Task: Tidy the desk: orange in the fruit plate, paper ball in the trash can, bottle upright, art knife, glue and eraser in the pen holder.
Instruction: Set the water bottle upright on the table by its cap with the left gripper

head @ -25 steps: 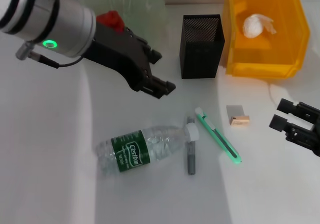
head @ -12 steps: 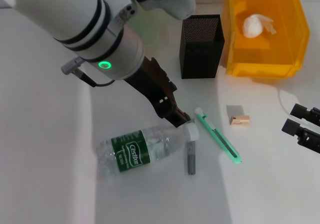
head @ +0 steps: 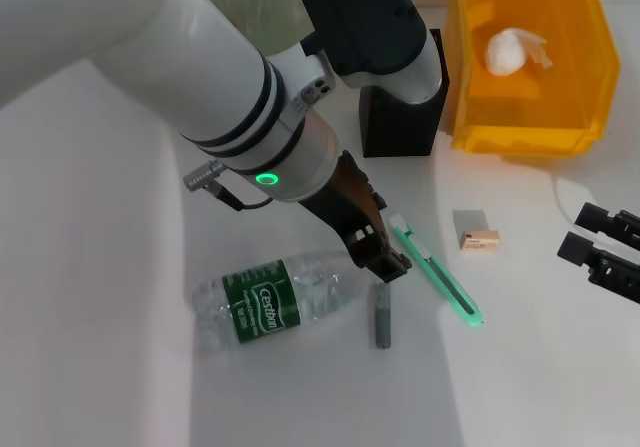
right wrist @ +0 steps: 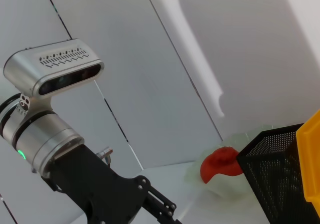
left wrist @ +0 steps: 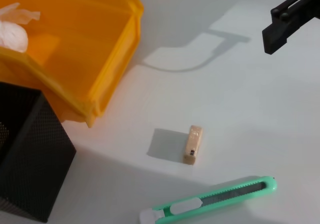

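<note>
step: bottle [head: 275, 302] upright | our left gripper [head: 385, 265] at its cap, fingers open | next: we grip the neck, tilt up

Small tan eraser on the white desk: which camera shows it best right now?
The left wrist view: the small tan eraser lies unobstructed, between the yellow plastic bin and the green art knife. The head view shows it smaller, right of the left gripper. The right wrist view misses it.

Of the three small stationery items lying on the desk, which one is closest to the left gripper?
The grey glue stick: its top end lies right at the left gripper. The green art knife is alongside, and the eraser farther off.
</note>
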### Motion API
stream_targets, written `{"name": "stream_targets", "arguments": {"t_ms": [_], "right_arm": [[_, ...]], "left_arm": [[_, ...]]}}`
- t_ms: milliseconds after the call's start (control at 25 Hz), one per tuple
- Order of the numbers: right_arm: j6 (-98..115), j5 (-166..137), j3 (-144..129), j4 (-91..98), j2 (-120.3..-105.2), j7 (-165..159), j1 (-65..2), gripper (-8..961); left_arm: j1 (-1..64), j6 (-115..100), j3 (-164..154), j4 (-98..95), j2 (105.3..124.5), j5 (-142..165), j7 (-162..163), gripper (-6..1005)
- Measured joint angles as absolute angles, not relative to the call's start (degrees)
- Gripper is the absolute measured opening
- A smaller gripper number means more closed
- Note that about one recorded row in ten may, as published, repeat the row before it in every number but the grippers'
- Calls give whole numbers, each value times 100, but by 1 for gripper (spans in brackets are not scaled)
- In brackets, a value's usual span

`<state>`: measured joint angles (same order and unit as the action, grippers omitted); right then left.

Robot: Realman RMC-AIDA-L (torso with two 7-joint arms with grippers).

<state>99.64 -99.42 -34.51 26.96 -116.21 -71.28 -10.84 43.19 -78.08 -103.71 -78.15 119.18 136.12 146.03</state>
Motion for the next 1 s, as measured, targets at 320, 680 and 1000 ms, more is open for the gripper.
{"name": "stream_targets", "arguments": {"t_ms": [320, 680, 1000], "right_arm": [[9835, -9940, -3486, 2681, -11661, -7128, -1121, 700], [9813, -9940, -3489, 2681, -11663, -7142, -1163, 700], [9746, -9940, -3489, 2675, -11663, -7147, -1183, 700]], "left_arm": [[4310, -7205, -10691, -7230, 11918, 13368, 14653, 712], [4313, -6704, -11017, -6882, 11918, 13358, 14624, 709], [4339, -6569, -11061, -6682, 11918, 13414, 14596, 706]]}}
